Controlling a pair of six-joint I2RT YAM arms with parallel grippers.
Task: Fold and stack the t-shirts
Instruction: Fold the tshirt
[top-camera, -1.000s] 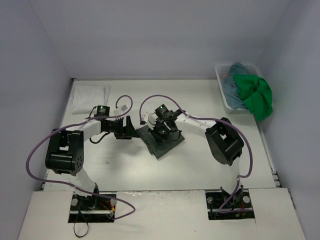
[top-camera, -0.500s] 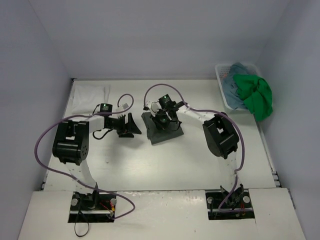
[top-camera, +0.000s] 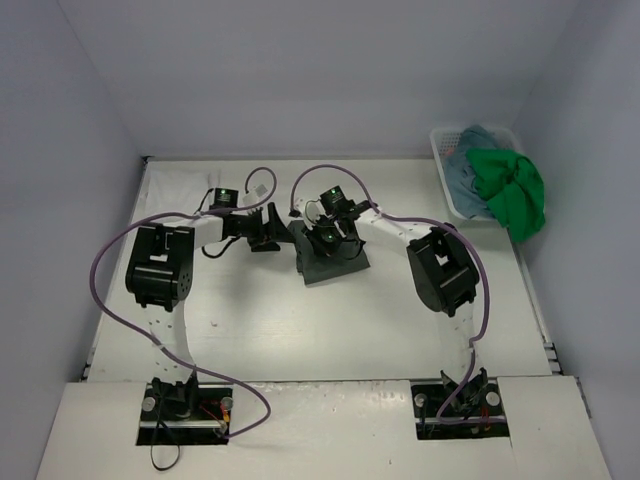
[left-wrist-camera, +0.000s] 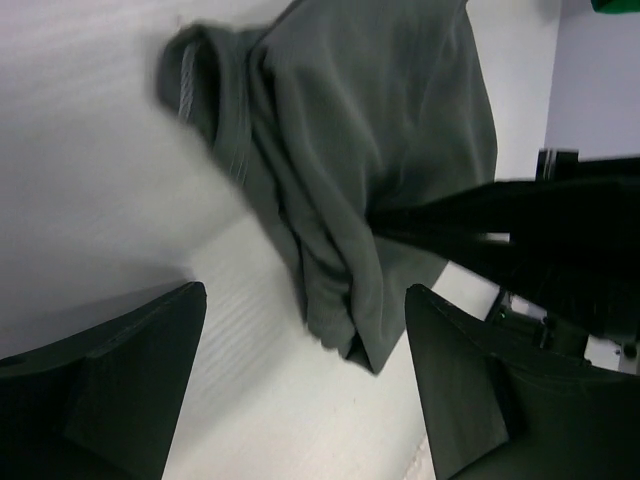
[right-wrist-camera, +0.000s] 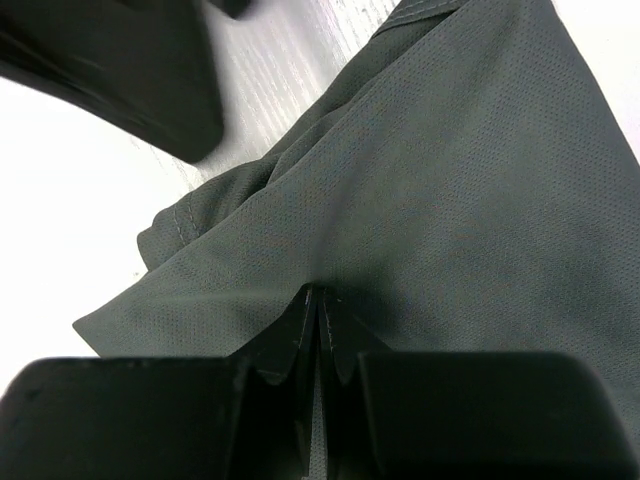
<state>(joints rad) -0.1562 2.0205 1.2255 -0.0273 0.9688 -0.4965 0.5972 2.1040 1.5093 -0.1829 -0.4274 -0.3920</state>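
Pinching the dark shirt (right-wrist-camera: 450, 200), the right pincer (right-wrist-camera: 318, 300) has dragged it just ahead of the spread left pincer (left-wrist-camera: 300, 295), likely ready for folding.

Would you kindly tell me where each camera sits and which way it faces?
Top external: high behind the robot, looking down on the table; left arm and right arm show.
Left wrist: on the left arm, looking past its open left pincer at the dark grey t-shirt.
Right wrist: on the right arm, looking along its right pincer, shut on that t-shirt.
Both wrist views share the t-shirt and each other's pincer.
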